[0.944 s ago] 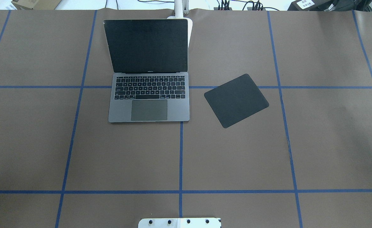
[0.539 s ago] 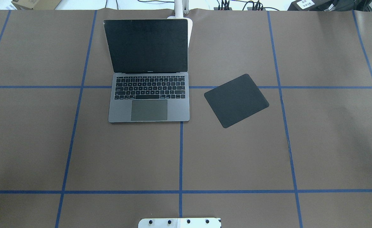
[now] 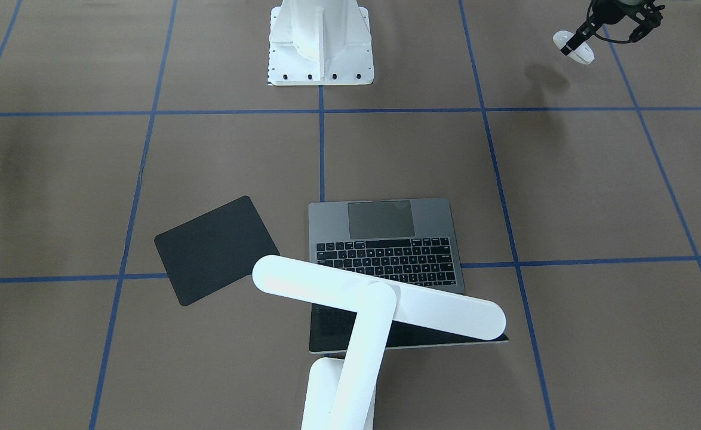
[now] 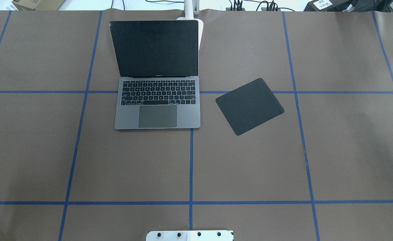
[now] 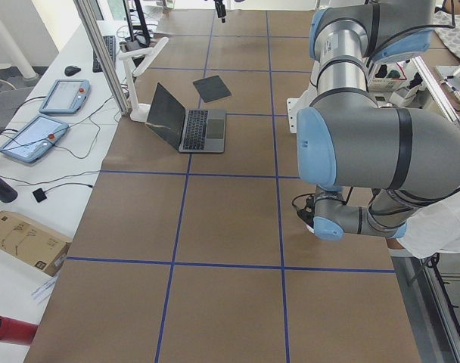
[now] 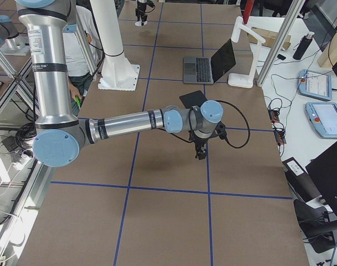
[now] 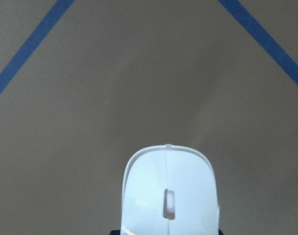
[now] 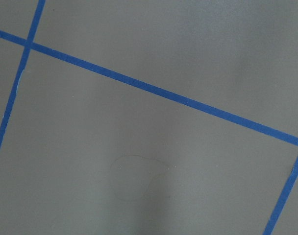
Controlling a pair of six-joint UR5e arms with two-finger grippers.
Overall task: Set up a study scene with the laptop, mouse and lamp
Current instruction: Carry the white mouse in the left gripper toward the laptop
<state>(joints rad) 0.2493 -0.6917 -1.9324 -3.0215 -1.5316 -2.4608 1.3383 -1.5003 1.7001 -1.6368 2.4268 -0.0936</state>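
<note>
my left tool (image 3: 572, 43) clamps the mouse (image 7: 168, 196), raised well left of the laptop (image 4: 157, 100); the black mat (image 4: 250, 106), my likely target, lies just right.

White mouse (image 7: 168, 196) and lamp (image 3: 380, 304), dark-grey black-keyed laptop (image 4: 157, 100) and black mat (image 4: 249, 106) against a brown table (image 4: 250, 167) gridded in blue.

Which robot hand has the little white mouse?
The left gripper: the mouse sits between its fingers, up off the table. The right gripper hangs over the table too, but with no mouse.
</note>
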